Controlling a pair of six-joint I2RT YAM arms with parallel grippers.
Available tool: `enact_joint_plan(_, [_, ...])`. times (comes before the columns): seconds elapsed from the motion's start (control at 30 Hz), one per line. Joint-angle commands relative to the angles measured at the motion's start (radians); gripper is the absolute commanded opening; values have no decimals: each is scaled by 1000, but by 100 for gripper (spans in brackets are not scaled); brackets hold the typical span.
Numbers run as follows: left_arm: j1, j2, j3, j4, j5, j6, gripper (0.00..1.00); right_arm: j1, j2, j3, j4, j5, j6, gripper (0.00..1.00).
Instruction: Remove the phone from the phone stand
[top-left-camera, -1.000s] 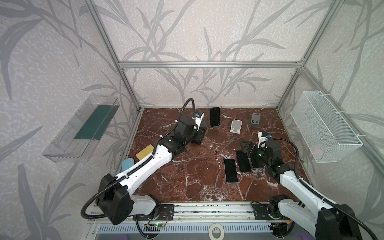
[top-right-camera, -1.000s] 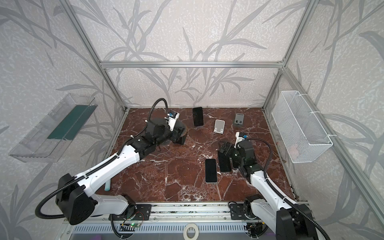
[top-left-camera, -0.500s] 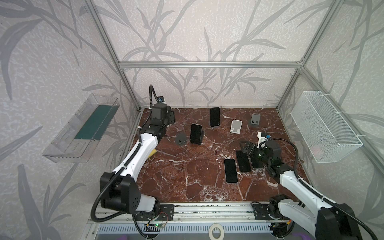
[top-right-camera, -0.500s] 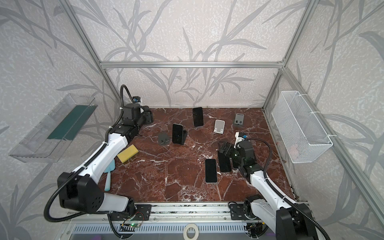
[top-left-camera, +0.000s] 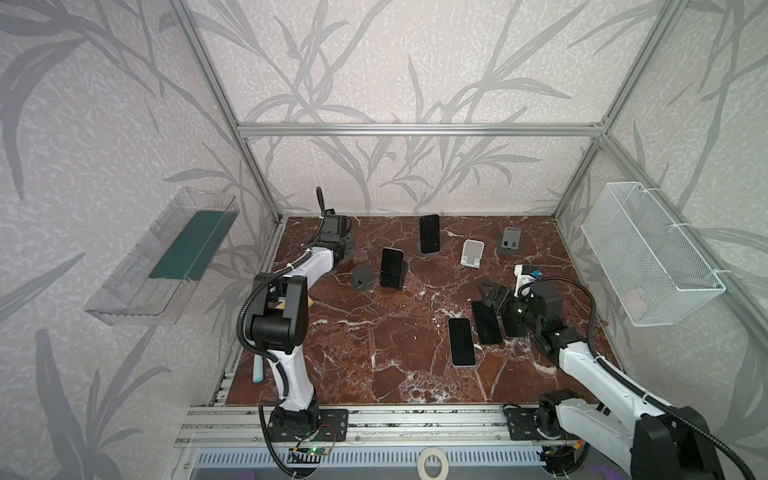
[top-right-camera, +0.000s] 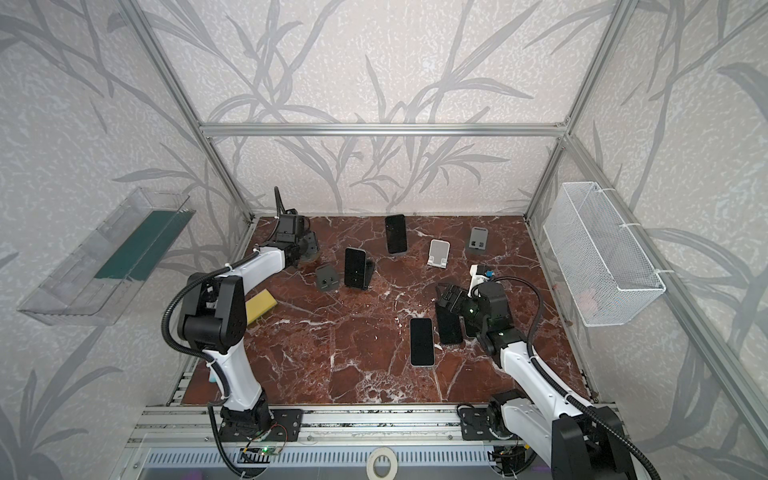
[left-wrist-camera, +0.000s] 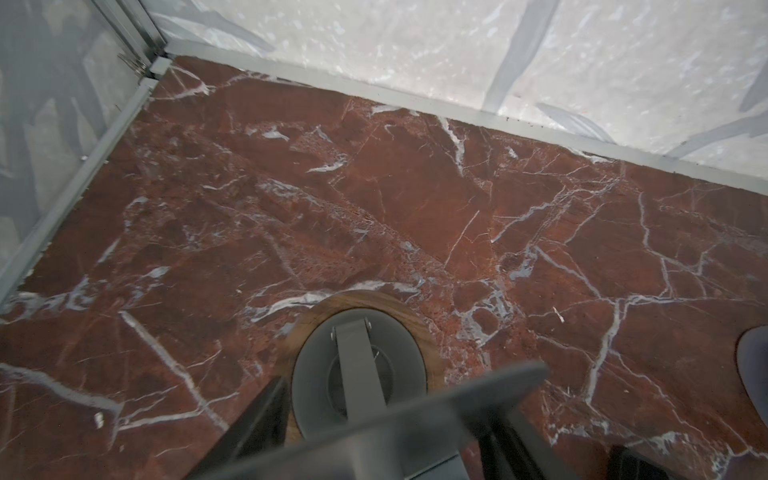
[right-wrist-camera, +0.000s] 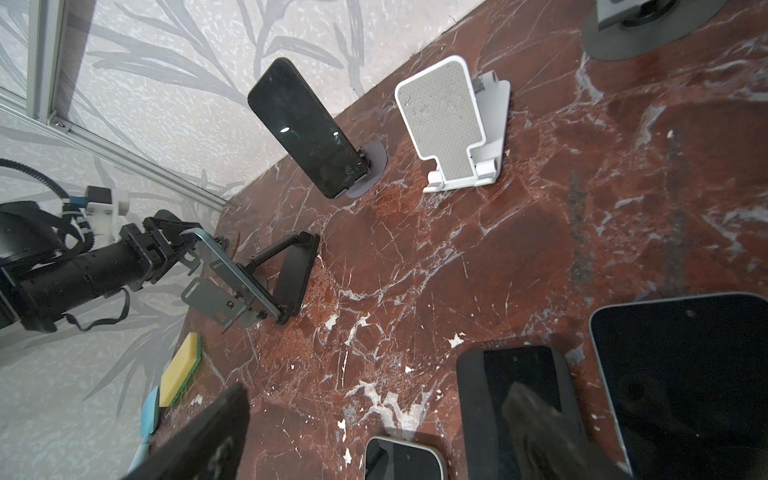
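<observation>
Left arm (top-left-camera: 316, 262) reaches the far corner (left fingers (right-wrist-camera: 166, 226) partly open); right fingers (right-wrist-camera: 199, 436) splayed above flat phones (top-left-camera: 487, 322).

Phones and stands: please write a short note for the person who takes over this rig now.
Left gripper: partly open, in the back left corner by an empty round stand; whether it grips it is unclear.
Right gripper: open, above three flat phones.
Done: those three lie on the table.
To do: the centre phone on the black stand and the back phone on a disc stand.
</observation>
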Motion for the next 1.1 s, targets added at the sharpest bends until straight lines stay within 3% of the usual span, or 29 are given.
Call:
enact_joint_plan(0.0, [4, 15, 35, 34, 8, -47, 54, 4, 2, -5, 7, 2, -7, 95])
enact_joint_plan(0.23, [7, 31, -26, 38, -26, -76, 57, 4, 6, -3, 3, 11, -19, 96])
enact_joint_plan(0.43, [5, 31, -14, -20, -33, -96, 68, 7, 16, 5, 2, -8, -20, 96])
enact_joint_plan(0.57, [5, 9, 4, -80, -34, -97, 82, 13, 14, 5, 5, -13, -19, 96])
enact_joint_plan(0.63, [3, -19, 5, -95, -27, -97, 99, 24, 20, 7, 5, -10, -51, 96])
enact_joint_plan(1.07, [2, -331, 5, -215, 131, -150, 99, 135, 33, -16, 53, 132, -116, 96])
